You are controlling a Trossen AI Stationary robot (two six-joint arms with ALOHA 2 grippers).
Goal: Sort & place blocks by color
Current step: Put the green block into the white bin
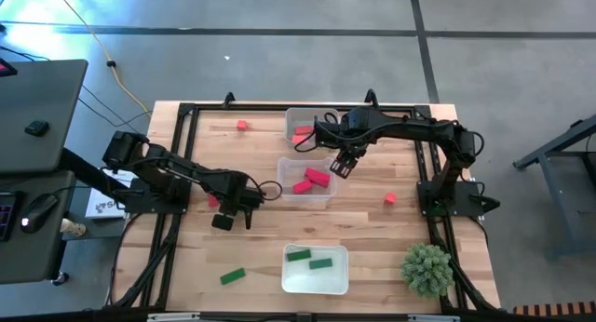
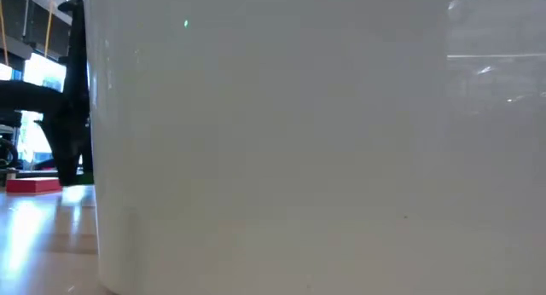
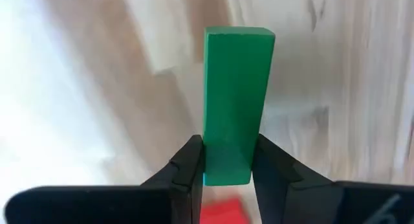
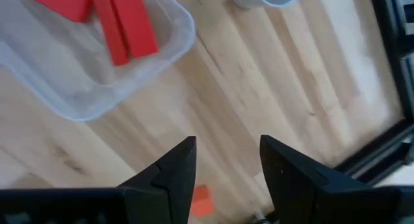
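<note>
My left gripper (image 1: 235,210) is over the table's left middle, shut on a green bar (image 3: 236,101) that shows in the left wrist view and a little in the low view. A red block (image 3: 223,212) lies on the table below the fingers, and it also shows in the high view (image 1: 214,200). My right gripper (image 1: 341,166) is open and hovers at the clear middle tray's (image 1: 328,199) far right corner, touching nothing. That tray holds deep red blocks (image 4: 123,26). The far clear tray (image 1: 291,117) holds orange-red blocks (image 1: 302,134). The white near tray (image 1: 337,283) holds two green blocks (image 1: 298,255). My left gripper pinches the green bar by one end (image 3: 226,160) between its two fingers (image 3: 187,166). The bar lies along the fingers and sticks out well past their tips. The wood beyond it is blurred, and nothing touches the bar's free end (image 3: 239,36).
Loose on the wood are a green block (image 1: 233,276) near the front left, a red cube (image 1: 242,126) at the far left and an orange cube (image 1: 390,199) right of the middle tray. A spiky plant ball (image 1: 426,268) sits at the near right corner. The white tray's wall (image 2: 299,159) fills the low view.
</note>
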